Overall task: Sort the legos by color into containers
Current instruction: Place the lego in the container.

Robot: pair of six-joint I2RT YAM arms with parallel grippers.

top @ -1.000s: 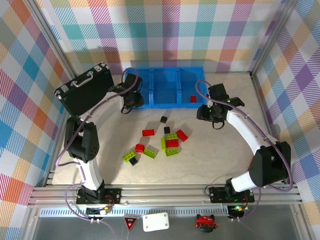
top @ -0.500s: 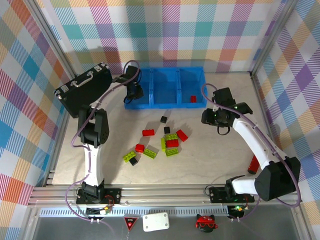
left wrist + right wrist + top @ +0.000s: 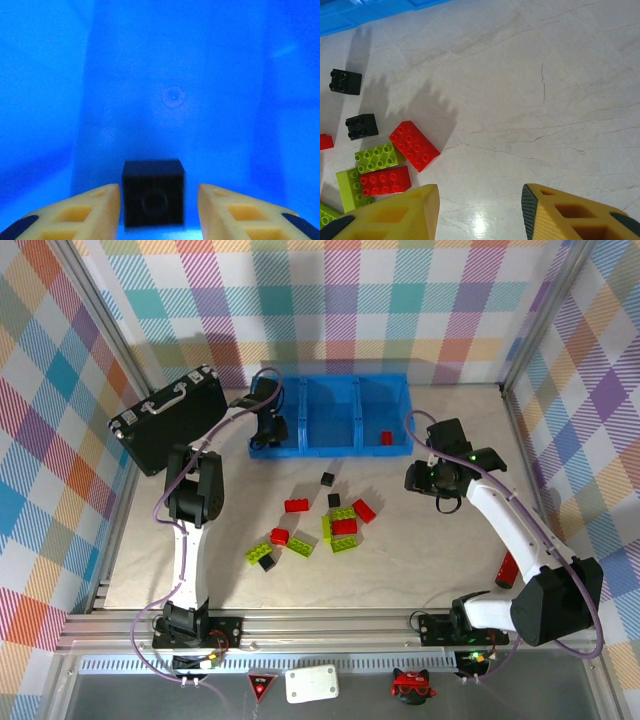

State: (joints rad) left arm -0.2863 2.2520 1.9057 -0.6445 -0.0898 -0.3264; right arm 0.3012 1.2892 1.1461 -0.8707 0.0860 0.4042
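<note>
Left tool point(image 3: 159, 196): apart around the black cube point(image 3: 153, 192), so it can stay in the blue tray point(image 3: 175, 75).
Right tool point(image 3: 480, 200): apart, empty, over the table point(image 3: 545, 75), near the red brick point(image 3: 414, 145).

The black brick point(image 3: 153, 194) looks blurred; a red brick point(image 3: 324, 141) is cut by the left edge.

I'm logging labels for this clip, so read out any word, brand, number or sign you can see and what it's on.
No text can be read here.
red triangle sticker on the front rail: its mark is too small to read.
white box beside it: no print can be made out.
red brick: its studs show no legible lettering.
</note>
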